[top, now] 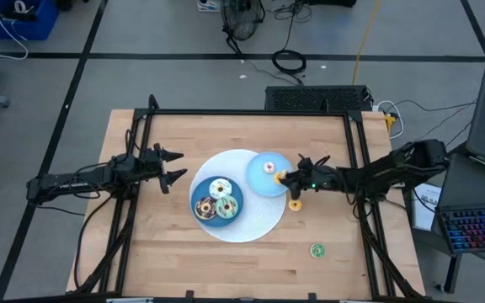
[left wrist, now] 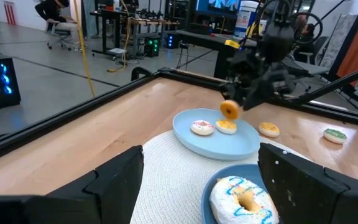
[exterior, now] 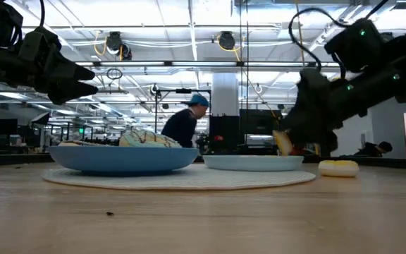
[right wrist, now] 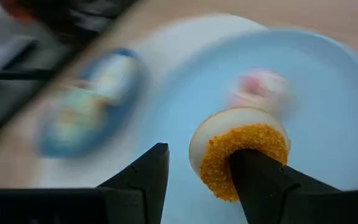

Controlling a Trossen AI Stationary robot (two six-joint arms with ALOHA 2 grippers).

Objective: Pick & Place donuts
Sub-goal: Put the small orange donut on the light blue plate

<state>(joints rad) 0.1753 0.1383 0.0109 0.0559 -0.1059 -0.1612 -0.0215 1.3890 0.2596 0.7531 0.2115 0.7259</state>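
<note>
Nearest the overhead camera are the two dark arms reaching in from either side of the pale wooden table [top: 183, 261]. Between them lies a round white mat [top: 259, 223] carrying two plates. On the darker blue round plate [top: 228, 220] sit three larger ring donuts [top: 217, 199], iced white, chocolate-brown and green. The lighter blue round plate [top: 259, 187] beside it holds a tiny pink-iced donut [top: 269, 167] and, as the left wrist view shows, a second small orange one [left wrist: 226, 126].

Off the mat, a small yellow ring donut [top: 295, 204] lies on the wood just beside the light plate, and a small green ring donut [top: 317, 250] lies farther out toward the table's near edge.

Over the light plate's right rim, the right gripper [top: 283, 178] has its fingers partly closed, pinching a small orange-sprinkled ring donut [right wrist: 241, 155] by one side of the ring, clear of the plate.

Well apart to the left of the mat, the left gripper [top: 173, 165] hangs with its fingers spread wide, holding nothing.
</note>
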